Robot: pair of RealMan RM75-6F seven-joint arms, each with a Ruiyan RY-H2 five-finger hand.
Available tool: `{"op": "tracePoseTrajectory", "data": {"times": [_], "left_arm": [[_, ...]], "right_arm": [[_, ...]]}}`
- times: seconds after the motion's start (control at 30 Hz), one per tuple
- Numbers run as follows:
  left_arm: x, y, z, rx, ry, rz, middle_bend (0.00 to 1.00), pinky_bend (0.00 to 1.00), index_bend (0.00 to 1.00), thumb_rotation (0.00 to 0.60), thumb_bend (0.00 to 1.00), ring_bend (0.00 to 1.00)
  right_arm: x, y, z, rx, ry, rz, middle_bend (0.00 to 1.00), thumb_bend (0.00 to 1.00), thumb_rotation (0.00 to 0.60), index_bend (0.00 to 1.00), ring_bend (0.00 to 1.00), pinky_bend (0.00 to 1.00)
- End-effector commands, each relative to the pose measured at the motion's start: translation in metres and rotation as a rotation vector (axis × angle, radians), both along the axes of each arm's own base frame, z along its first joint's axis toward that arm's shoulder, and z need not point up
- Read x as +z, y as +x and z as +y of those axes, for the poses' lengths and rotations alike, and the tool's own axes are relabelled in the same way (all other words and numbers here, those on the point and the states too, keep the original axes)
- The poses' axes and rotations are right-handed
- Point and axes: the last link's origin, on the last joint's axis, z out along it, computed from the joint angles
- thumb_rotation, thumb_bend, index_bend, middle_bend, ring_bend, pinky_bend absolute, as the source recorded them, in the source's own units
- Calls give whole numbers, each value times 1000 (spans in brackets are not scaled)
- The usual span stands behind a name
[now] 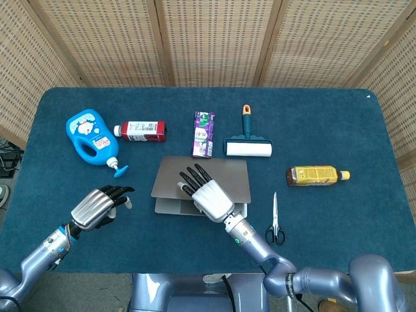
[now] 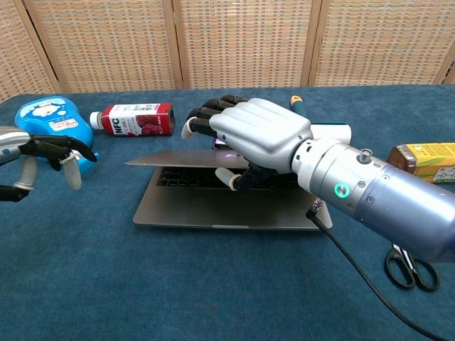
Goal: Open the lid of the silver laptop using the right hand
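Observation:
The silver laptop (image 1: 227, 174) lies at the table's middle with its lid (image 2: 167, 160) lifted partway, so the keyboard and base (image 2: 213, 207) show under it. My right hand (image 1: 208, 195) grips the lid's front edge, with fingers (image 2: 213, 114) over the top and the thumb below. In the chest view that right hand (image 2: 259, 135) covers only the right part of the lid. My left hand (image 1: 97, 207) hovers over the cloth left of the laptop, holding nothing. The chest view shows the left hand (image 2: 43, 153) at the left edge, fingers apart.
A blue detergent bottle (image 1: 88, 136) and a red bottle (image 1: 143, 130) lie at the back left. Behind the laptop are a purple carton (image 1: 203, 133) and a lint roller (image 1: 248, 146). To the right lie a yellow-brown bottle (image 1: 315, 175) and scissors (image 1: 274, 222).

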Motion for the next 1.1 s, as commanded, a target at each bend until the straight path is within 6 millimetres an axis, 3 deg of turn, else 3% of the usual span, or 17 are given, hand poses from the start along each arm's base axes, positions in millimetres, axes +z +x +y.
{"op": "tracePoseTrajectory", "data": {"times": [0.03,0.37,1.1], "left_arm": [[-15,8,2,-20,-24,-15,229,338,447,600,1000,277],[-63,32,12,-55,-98,20,229,338,445,600,1000,277],[-104,52,30,-38,-113,63,229,338,438,600,1000,277]], "right_arm": [[0,0,-1,-4,1,-1,170,641,600,218,48,56],[2,-4,-8,-28,-2,-12,171,642,600,218,48,61],[10,1,-17,-29,-18,-30,170,643,600,218,48,61]]}}
